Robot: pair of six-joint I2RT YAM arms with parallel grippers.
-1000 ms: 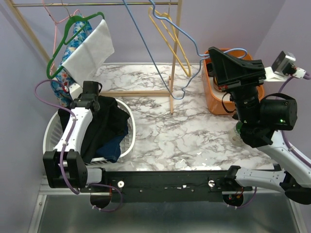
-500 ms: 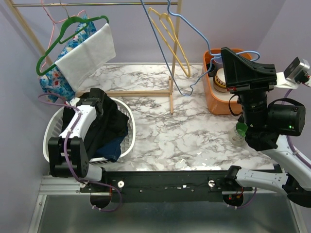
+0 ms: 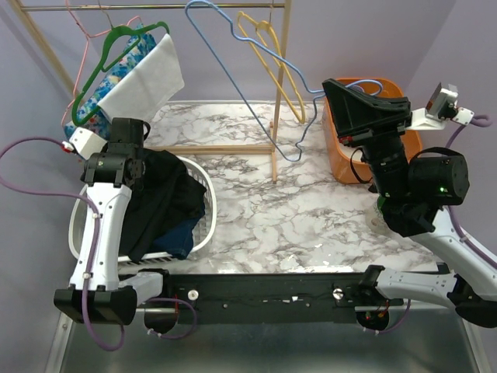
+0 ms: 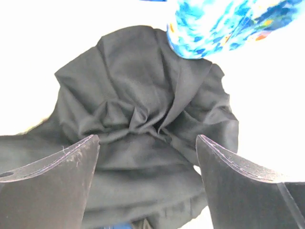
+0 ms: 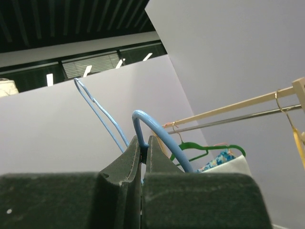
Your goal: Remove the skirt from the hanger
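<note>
Blue hanger (image 5: 167, 136) clamped tight in right gripper (image 5: 143, 145).

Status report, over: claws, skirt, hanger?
Left claw open, over the skirt. Right claw shut on the hanger, at its hook. Skirt off the hanger, heaped in the white basket. Floral garment hangs near the skirt.

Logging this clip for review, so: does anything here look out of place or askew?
Yes. The thin light-blue wire hanger is not hung on the rail. It is bare and tilted in mid-air, pinched at its hook by the right gripper. The black fabric skirt lies crumpled in the white laundry basket.
</note>
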